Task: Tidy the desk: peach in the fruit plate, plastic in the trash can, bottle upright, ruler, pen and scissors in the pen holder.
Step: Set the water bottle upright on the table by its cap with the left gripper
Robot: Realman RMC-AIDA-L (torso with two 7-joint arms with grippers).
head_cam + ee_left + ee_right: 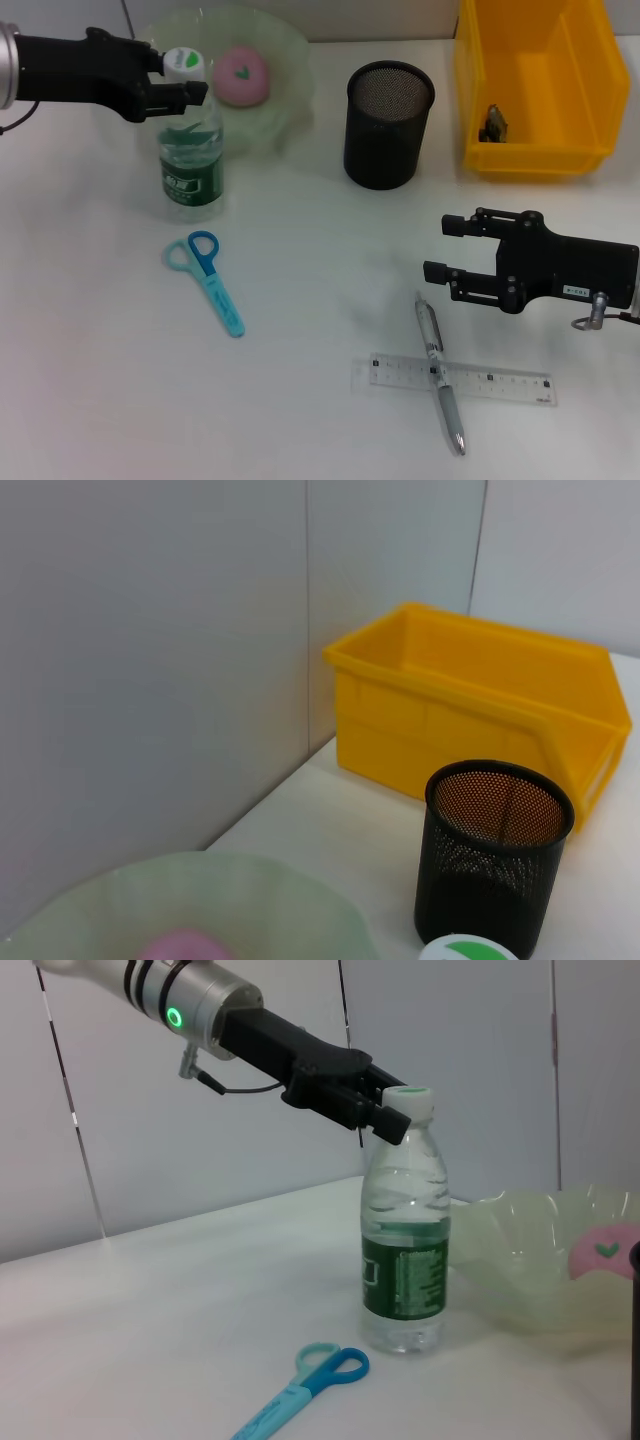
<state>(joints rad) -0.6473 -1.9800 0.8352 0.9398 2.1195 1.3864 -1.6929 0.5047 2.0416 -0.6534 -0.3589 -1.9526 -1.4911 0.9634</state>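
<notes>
Inspecting the left pincer (183, 78), we find it pinching the upright bottle (190, 150) at the neck; our right pincer (444, 248) hovers spread, pen (439, 372) just below it

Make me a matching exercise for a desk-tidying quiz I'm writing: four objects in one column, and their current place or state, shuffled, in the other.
Objects:
1. peach
2. bottle
3. pen
4. scissors

Places or states:
A. lying across the ruler
B. standing upright, left gripper at its cap
C. in the fruit plate
D. flat on the table, just in front of the bottle

Pairs: 1-C, 2-B, 3-A, 4-D
</notes>
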